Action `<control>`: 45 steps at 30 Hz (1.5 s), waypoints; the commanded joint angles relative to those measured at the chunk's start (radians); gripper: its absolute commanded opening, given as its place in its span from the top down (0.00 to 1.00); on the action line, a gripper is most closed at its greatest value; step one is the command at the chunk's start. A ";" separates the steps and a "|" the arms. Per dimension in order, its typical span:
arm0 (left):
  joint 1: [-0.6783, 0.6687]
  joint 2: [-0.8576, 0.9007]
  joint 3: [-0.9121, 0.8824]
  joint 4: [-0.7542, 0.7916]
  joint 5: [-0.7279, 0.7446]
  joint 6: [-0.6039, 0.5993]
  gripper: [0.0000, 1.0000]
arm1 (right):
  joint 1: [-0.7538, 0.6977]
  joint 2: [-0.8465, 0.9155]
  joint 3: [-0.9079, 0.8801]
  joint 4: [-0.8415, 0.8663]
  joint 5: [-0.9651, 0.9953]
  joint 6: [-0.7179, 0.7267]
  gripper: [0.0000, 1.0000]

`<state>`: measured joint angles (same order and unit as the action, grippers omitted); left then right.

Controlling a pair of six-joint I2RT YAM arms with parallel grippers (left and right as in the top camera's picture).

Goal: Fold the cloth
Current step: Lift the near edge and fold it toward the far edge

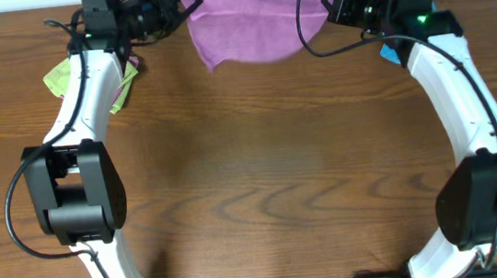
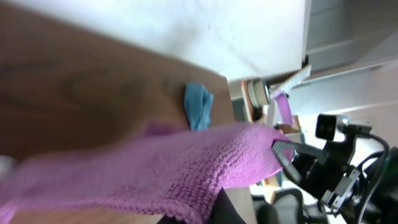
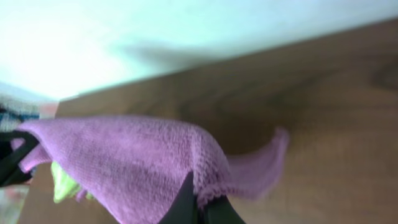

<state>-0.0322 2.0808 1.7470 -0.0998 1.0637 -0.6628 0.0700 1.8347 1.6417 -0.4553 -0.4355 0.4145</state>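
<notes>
The purple cloth (image 1: 250,23) hangs stretched between both grippers at the far edge of the table, sagging in the middle. My left gripper (image 1: 190,4) is shut on its left corner. My right gripper (image 1: 325,3) is shut on its right corner. In the left wrist view the cloth (image 2: 161,171) fills the lower frame, pinched at the bottom by the dark fingers (image 2: 214,214). The right wrist view has the cloth (image 3: 130,165) draped off the dark fingertips (image 3: 186,202), its hem nipped between them.
A lime-green cloth (image 1: 62,80) lies under the left arm at the table's left rear. A bright blue cloth (image 1: 391,50) peeks out beside the right arm, also seen as blue cloth (image 2: 198,104). The wooden table (image 1: 262,175) stretches toward the front.
</notes>
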 commanded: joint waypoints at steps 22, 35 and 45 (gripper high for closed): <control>0.040 0.000 0.007 -1.091 -0.053 0.869 0.94 | 0.029 -0.013 0.028 -0.534 0.096 -0.233 0.99; 0.038 0.000 -0.166 -1.167 -0.080 0.993 0.94 | 0.030 -0.035 -0.063 -0.697 0.144 -0.274 0.98; 0.037 0.000 -0.429 -1.154 0.050 1.155 0.94 | 0.079 -0.195 -0.500 -0.492 0.143 -0.208 0.99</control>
<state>-0.0013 2.0804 1.3598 -1.2499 1.0786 0.4122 0.1295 1.6962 1.2156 -0.9710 -0.3157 0.1753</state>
